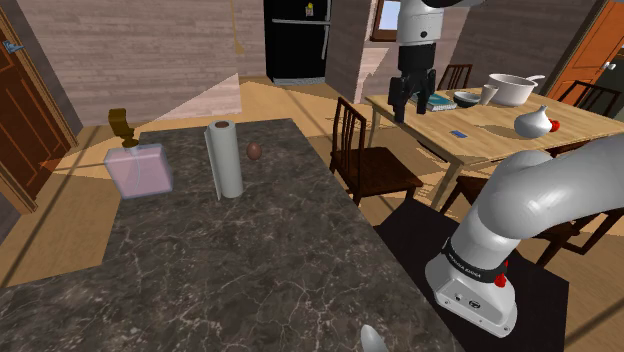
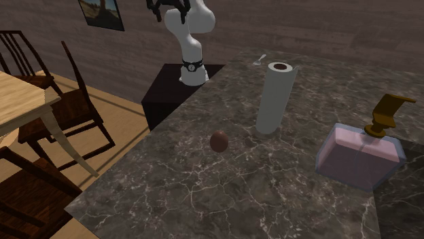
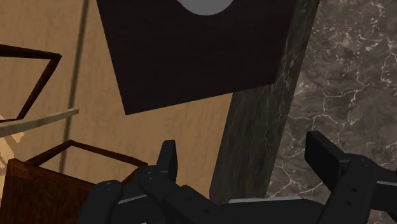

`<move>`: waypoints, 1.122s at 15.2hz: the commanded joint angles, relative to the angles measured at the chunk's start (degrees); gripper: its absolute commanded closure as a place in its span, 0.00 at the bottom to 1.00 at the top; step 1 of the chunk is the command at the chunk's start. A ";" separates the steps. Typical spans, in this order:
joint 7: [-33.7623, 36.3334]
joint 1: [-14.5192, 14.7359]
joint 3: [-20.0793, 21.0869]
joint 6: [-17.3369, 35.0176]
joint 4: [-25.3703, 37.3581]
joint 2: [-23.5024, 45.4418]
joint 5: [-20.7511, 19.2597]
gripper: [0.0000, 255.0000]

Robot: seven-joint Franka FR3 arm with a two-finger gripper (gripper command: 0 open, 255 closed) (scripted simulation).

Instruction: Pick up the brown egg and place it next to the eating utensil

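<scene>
The brown egg (image 1: 254, 151) (image 2: 219, 140) lies on the dark marble counter (image 1: 230, 260), just beside an upright white paper-towel roll (image 1: 224, 159) (image 2: 275, 98). A small grey spoon (image 1: 372, 338) (image 2: 259, 60) rests at the counter's near corner, close to the stand. My gripper (image 1: 412, 108) (image 2: 168, 7) (image 3: 245, 156) hangs high in the air, off the counter's edge on the shoulder view's right, far from the egg. Its fingers (image 3: 167, 156) stand apart with nothing between them. Below them I see the black stand (image 3: 197, 51) and the counter's edge (image 3: 343, 76).
A pink bottle with a gold pump (image 1: 138, 168) (image 2: 360, 155) stands beside the roll. Dark wooden chairs (image 1: 365, 165) (image 2: 64, 108) and a wooden dining table (image 1: 500, 125) with dishes flank the counter on the gripper's side. A black fridge (image 1: 297, 40) is at the back.
</scene>
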 commanded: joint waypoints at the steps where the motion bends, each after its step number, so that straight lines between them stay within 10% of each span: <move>1: 0.00 0.00 0.00 0.00 0.00 0.00 0.00 0.00; 17: 0.26 4.58 2.65 22.39 12.15 30.75 6.26 0.00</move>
